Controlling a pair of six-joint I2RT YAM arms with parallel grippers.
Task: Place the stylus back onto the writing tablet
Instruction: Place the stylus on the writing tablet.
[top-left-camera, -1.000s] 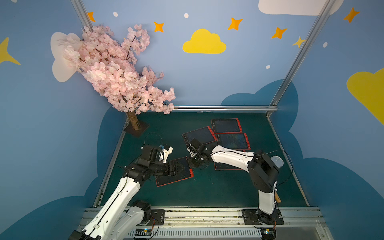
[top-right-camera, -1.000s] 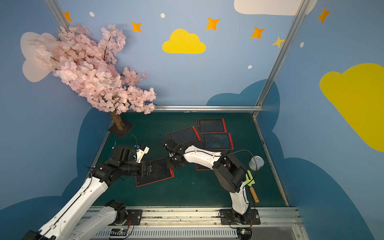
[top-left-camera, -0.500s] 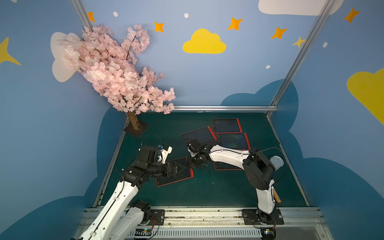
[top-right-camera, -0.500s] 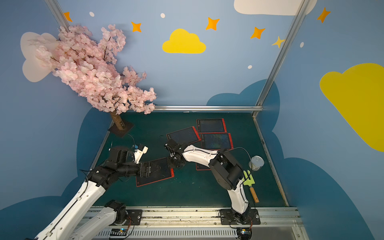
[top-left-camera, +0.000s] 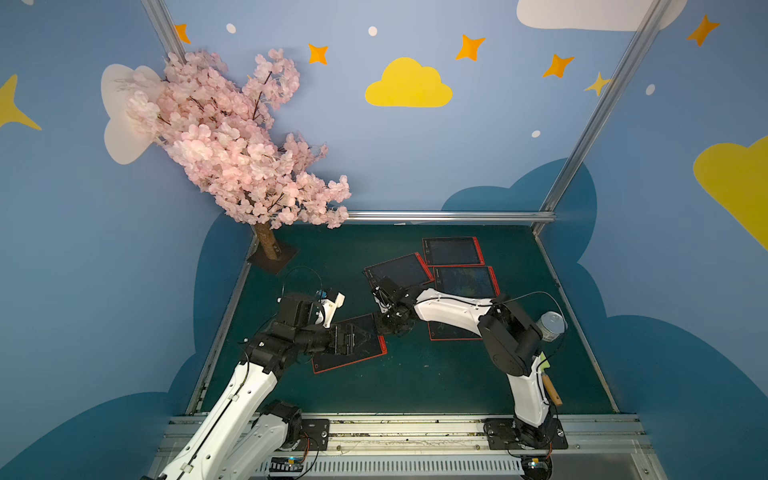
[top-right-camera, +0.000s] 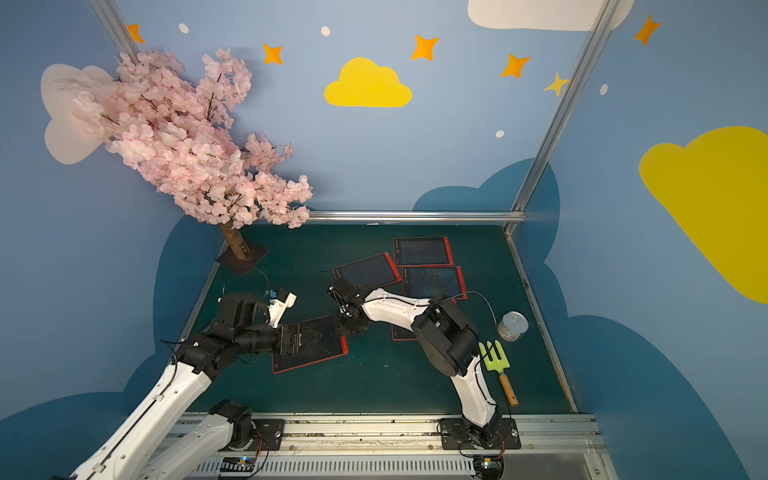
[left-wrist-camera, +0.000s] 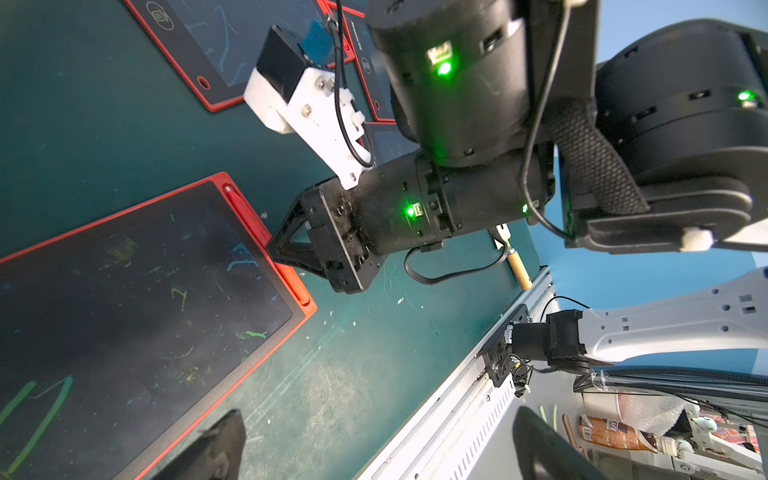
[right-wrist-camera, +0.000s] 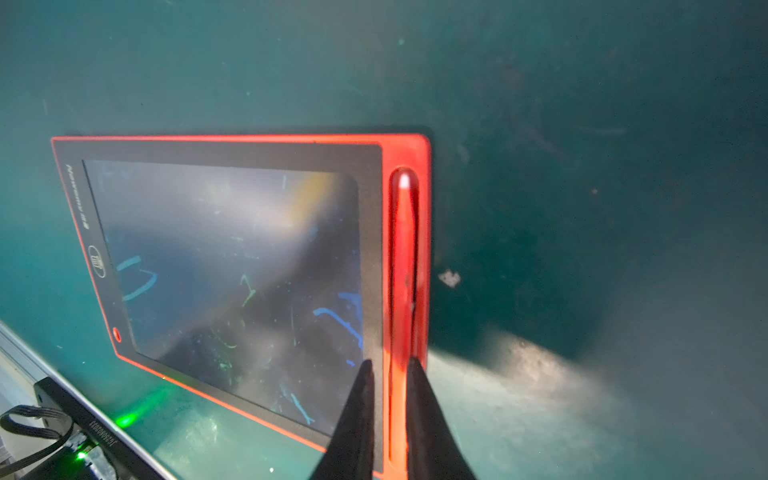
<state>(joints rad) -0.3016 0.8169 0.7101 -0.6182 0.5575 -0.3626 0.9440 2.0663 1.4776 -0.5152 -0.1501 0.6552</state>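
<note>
- five writing tablets are counted in both top views; each has a red rim and a dark screen.
- three of them, one tilted (top-left-camera: 397, 270) and two square-set (top-left-camera: 453, 250) (top-left-camera: 465, 281), are grouped at the centre right of the frame. a fourth tablet (top-left-camera: 451, 332) is half covered by the right forearm.
- the fifth, the writing tablet (top-left-camera: 353, 359) of the task, lies at the lower centre left on the green table (top-left-camera: 415, 382).
- one stylus (right-wrist-camera: 402, 270) is seen: red, slim, with a pale tip. it lies lengthwise in the groove along the tablet's red side edge.
- faint green and blue scribbles are seen on that tablet's screen.
- the right gripper (right-wrist-camera: 390, 365) is set over the stylus's lower end, with one black finger on each side and a narrow gap between them. whether the stylus is pressed cannot be told.
- the left gripper (left-wrist-camera: 374, 449) is spread wide and holds nothing. in a top view it is seen above the same tablet's screen and hides part of it.
- one tin can (top-left-camera: 550, 326) and one green garden fork (top-right-camera: 496, 359) with a wooden handle lie at the right edge of the table.
- one pink blossom tree (top-left-camera: 232, 145) stands at the upper left.
</note>
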